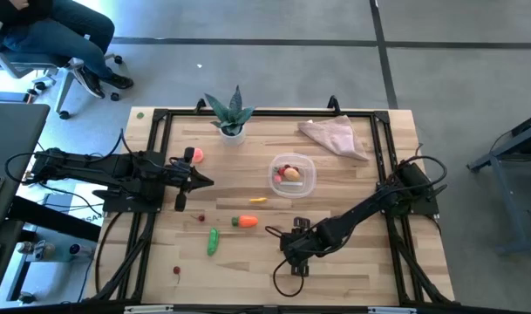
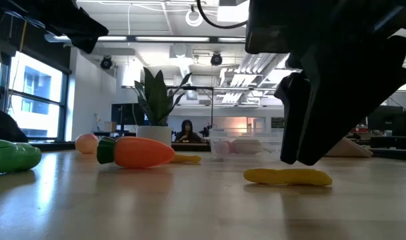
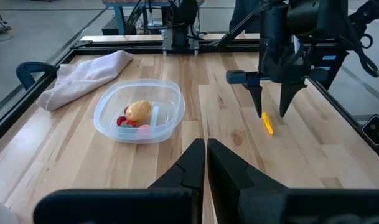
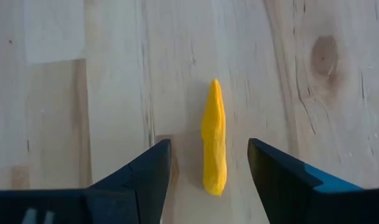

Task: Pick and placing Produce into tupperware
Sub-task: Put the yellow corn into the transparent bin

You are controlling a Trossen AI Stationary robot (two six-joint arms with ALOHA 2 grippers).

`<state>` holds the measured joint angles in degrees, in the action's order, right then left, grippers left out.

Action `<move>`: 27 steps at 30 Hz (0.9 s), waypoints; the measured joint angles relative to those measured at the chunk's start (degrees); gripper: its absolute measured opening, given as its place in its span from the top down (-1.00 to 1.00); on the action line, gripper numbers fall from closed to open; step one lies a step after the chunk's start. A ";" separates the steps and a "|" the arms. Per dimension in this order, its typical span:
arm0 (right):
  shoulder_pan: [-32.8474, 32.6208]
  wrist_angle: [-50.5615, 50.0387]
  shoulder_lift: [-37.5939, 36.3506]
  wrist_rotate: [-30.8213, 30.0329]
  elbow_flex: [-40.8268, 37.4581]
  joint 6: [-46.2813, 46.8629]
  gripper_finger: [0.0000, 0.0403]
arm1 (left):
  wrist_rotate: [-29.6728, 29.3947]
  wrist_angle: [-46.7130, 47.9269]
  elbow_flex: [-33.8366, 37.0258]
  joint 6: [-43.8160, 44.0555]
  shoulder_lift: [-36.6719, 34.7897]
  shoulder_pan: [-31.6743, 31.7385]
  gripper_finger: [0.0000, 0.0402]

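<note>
Produce piece, a yellow strip (image 4: 214, 140), lies free on the surface (image 4: 83, 81) at lower centre between the right tool's (image 4: 209, 163) half-open fingers; left tool (image 3: 206, 163) closed, empty.

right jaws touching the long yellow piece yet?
Apart. In the right wrist view the open right gripper straddles the long yellow toy piece, with bare wood visible between it and each jaw.

A round clear plastic tupperware (image 3: 139, 112) holds a beige potato (image 3: 139, 110) and red berries; a slim yellow piece (image 4: 214, 138) lies flat on the wood.
</note>
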<state>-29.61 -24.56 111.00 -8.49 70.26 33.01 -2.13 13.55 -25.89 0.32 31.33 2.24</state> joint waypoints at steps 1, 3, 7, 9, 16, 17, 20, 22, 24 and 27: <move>0.00 0.00 0.00 0.00 0.00 -0.02 -0.01 | 0.00 -0.01 0.00 0.00 -0.02 0.00 0.96; -0.02 -0.03 0.01 -0.04 0.00 0.21 -0.01 | -0.01 -0.01 0.00 0.00 0.00 0.00 0.96; -0.02 -0.81 0.51 -0.07 0.02 1.19 -0.01 | -0.02 0.00 0.00 0.00 -0.01 0.00 0.96; -0.04 -1.20 1.14 -0.07 0.02 1.49 -0.01 | -0.02 -0.01 0.00 0.00 0.00 0.00 0.96; -0.04 -1.80 2.23 -0.53 0.13 1.70 -0.01 | -0.01 0.01 0.01 0.00 -0.02 0.00 0.96; -0.04 -1.97 2.25 -0.64 0.20 1.83 0.00 | 0.00 0.01 0.00 0.00 -0.01 0.00 0.96; -0.04 -2.21 2.27 -0.22 0.28 1.99 0.07 | -0.02 0.01 0.00 0.00 -0.02 0.00 0.96; -0.02 -2.51 2.27 0.09 0.33 2.34 0.14 | -0.01 0.00 0.00 0.00 -0.01 0.00 0.96; -0.02 -2.75 2.27 -0.08 0.33 2.53 0.22 | 0.00 0.00 0.00 0.00 -0.02 0.00 0.96; 0.00 -3.03 2.27 -0.07 0.33 2.54 0.32 | -0.02 -0.01 0.00 0.00 -0.02 0.00 0.96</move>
<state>-29.61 -27.58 113.27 -8.56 70.59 35.55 -2.15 13.54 -25.89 0.32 31.31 2.24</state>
